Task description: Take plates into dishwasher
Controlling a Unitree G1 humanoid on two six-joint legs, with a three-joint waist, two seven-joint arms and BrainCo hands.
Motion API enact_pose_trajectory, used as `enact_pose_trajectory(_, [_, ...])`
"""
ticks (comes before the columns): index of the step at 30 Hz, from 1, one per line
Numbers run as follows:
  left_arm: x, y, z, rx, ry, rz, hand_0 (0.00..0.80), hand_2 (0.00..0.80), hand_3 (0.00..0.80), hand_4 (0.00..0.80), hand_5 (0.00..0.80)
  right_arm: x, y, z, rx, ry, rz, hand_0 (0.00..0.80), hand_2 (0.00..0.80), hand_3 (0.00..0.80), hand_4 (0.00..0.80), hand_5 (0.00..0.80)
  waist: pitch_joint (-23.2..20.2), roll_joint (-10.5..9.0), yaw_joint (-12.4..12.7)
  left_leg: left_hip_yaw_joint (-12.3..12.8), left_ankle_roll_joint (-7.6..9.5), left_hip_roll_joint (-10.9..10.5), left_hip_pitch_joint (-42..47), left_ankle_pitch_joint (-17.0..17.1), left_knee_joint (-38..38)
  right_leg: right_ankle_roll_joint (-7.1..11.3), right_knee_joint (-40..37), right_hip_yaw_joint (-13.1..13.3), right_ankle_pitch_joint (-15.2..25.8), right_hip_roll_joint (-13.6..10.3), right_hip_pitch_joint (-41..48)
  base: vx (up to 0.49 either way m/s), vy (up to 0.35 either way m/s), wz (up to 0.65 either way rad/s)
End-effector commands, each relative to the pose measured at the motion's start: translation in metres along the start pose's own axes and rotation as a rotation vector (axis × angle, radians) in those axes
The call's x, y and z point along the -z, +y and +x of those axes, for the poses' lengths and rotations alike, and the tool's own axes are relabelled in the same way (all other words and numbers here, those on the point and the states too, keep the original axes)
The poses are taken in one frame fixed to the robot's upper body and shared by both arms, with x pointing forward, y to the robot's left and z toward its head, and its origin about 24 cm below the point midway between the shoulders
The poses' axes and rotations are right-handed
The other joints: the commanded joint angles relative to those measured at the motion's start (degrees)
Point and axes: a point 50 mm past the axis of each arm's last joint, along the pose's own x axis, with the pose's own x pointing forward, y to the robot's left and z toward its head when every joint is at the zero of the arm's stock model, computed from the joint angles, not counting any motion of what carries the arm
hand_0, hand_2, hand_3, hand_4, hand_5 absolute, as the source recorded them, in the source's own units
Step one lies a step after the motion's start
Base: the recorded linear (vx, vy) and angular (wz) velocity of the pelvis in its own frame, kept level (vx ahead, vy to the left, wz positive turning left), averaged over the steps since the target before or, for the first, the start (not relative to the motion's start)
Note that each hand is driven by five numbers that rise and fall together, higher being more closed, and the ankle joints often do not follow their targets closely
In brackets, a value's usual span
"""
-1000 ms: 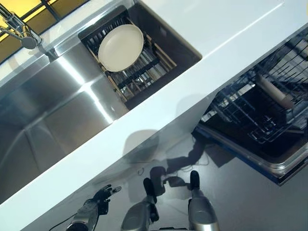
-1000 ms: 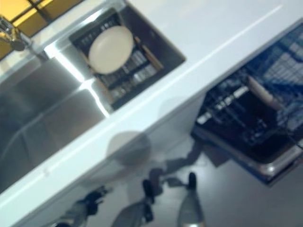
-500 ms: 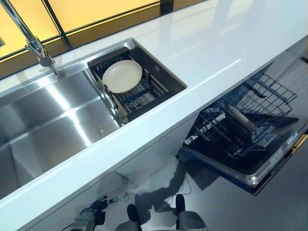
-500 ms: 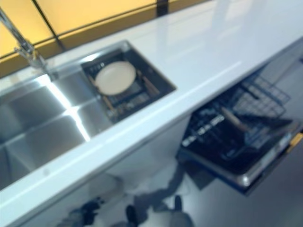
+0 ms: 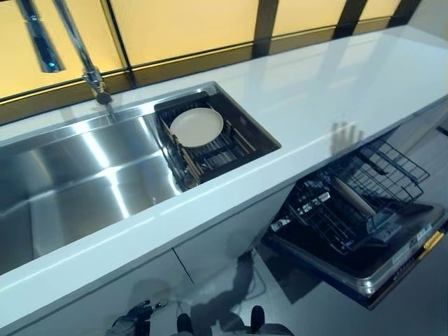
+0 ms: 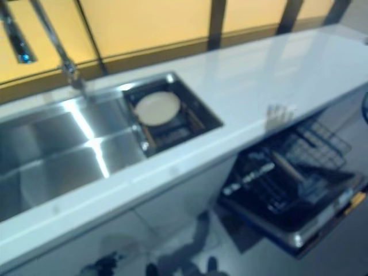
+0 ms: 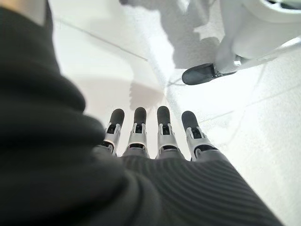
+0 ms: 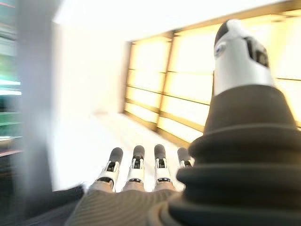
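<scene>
Left robot hand (image 7: 160, 141) low by floor, fingers straight, empty. Right robot hand (image 8: 136, 174) raised over bench (image 5: 315, 105), fingers extended, empty. Plate (image 5: 196, 127) in sink rack (image 5: 231, 143).

The right hand (image 8: 141, 176), silver fingers with dark tips extended straight, holds nothing. Beyond the fingers: a glossy white desk (image 8: 94, 141) and yellow-lit, dark-framed window panels (image 8: 188, 84).

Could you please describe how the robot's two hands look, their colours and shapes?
Both look alike. The left hand has a row of slim silver fingers with rounded dark tips, and a dark ribbed cover over its back and wrist. The right hand has the same silver, dark-tipped fingers and ribbed cover; its thumb is pale silver with a dark tip.
</scene>
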Motion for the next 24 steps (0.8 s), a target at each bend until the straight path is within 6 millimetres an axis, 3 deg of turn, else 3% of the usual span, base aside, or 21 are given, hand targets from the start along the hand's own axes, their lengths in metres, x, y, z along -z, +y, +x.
enact_pose_trajectory(1, [-0.014, 0.016, 0.0, -0.055, -0.024, -0.016, 0.0, 0.0, 0.0, 0.0, 0.0, -0.031, -0.046, -0.001, 0.148, -0.16, 0.005, 0.0, 0.0, 0.0, 0.0, 0.0, 1.5, -3.1, 4.3, -2.6, 1.31, -2.3, 3.5, -4.8, 0.6, 1.76, 0.3, 0.9, -2.5, 1.4, 2.3, 0.024, 0.001, 0.2])
enact_pose_trajectory(8, [-0.013, 0.012, 0.001, -0.054, -0.035, -0.037, 0.0, 0.0, 0.0, 0.0, 0.0, -0.099, -0.018, -0.021, 0.125, -0.477, 0.009, 0.0, 0.0, 0.0, 0.0, 0.0, 4.5, -3.79, 7.1, -4.8, 1.66, -2.8, 1.4, -3.8, 0.0, 2.29, 0.2, -1.3, -1.6, 0.8, 1.2, -0.015, -0.002, 0.25])
enact_pose_trajectory(11, [-0.015, 0.013, 0.001, -0.063, -0.04, -0.047, 0.0, 0.0, 0.0, 0.0, 0.0, -0.115, -0.006, -0.03, 0.1, -0.556, 0.004, 0.0, 0.0, 0.0, 0.0, 0.0, 5.9, -4.06, 8.0, -5.7, 1.68, -2.9, 0.1, -3.4, 0.0, 2.53, 0.2, -2.0, -1.1, 0.5, 0.4, -0.02, -0.017, 0.21])
enact_pose_trajectory(24, [-0.03, 0.018, 0.0, -0.065, -0.109, -0.056, 0.0, 0.0, 0.0, 0.0, 0.0, -0.143, 0.019, -0.036, 0.03, -0.64, -0.059, 0.0, 0.0, 0.0, 0.0, 0.0, 13.1, -2.95, 10.5, -8.1, 1.12, -3.8, -7.0, -1.0, 0.0, 2.94, 0.2, -4.4, 0.8, -0.4, -5.2, -0.078, -0.025, 0.18])
